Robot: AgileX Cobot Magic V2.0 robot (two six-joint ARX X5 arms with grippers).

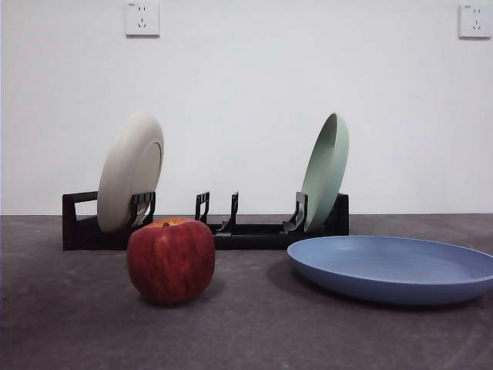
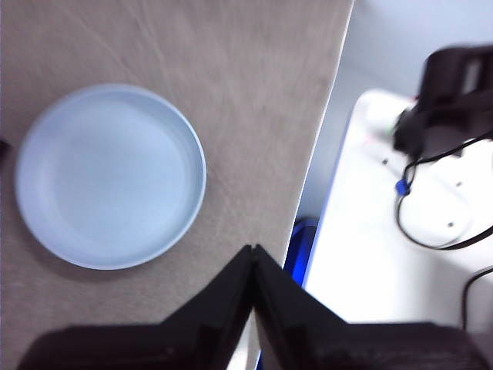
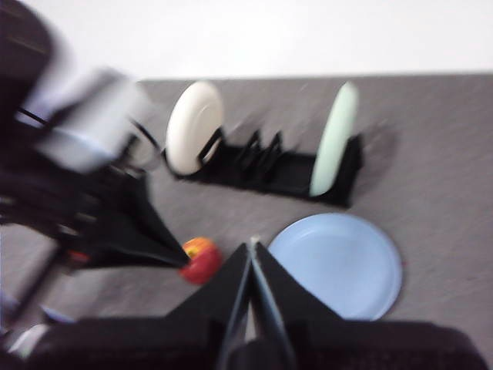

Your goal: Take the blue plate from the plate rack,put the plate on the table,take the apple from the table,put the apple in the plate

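On the table (image 1: pixel 77 324), the blue plate (image 2: pixel 110 176) lies flat, apart from the closed left gripper (image 2: pixel 253 250).

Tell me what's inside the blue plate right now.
Nothing: the blue plate lies bare on the table. The apple sits apart, beside it.

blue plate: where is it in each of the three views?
Front view: blue plate lies flat on the table, lower right.
Left wrist view: seen from above, left half of the picture.
Right wrist view: lower right of centre.
Shared landmark: the table; the plate rack shows in front and right wrist views only.
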